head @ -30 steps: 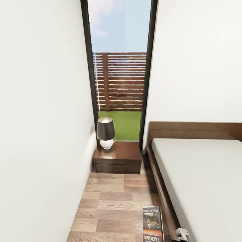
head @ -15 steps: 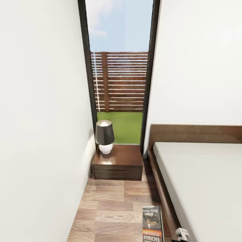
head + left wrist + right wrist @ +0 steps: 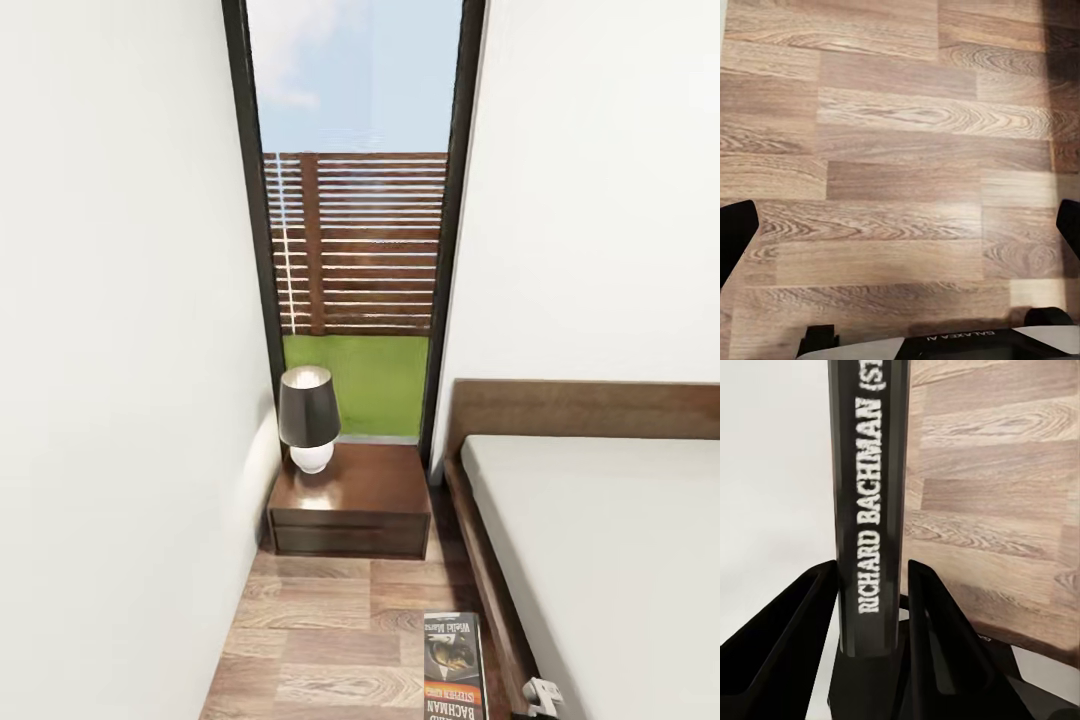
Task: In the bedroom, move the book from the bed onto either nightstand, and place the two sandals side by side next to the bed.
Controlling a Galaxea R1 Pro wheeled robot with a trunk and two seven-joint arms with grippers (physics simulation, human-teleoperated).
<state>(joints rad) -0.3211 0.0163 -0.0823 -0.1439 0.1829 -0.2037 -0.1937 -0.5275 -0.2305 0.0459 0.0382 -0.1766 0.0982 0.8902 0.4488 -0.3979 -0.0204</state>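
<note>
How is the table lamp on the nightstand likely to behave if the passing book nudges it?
The lamp looks top-heavy, a wide dark shade over a small round white base, so it may tip. That rounded base could rock or slide on the glossy nightstand. The base looks ceramic, perhaps fragile.

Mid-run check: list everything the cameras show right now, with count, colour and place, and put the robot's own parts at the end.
Book: one, dark cover with white lettering, held upright by its spine between the right gripper's fingers; also at the head view's lower edge.
Nightstand: one, dark brown, in the corner between the left wall and the bed.
Lamp: one, dark shade on a white base, on the nightstand's left rear part.
Bed: one, off-white mattress in a dark brown frame, at right.
Window: one, tall, black-framed, behind the nightstand; slatted fence and grass outside.
Floor: wood planks, grey-brown.
Walls: white.
Right gripper: black, shut on the book.
Left gripper: black, open, over bare floor.
</note>
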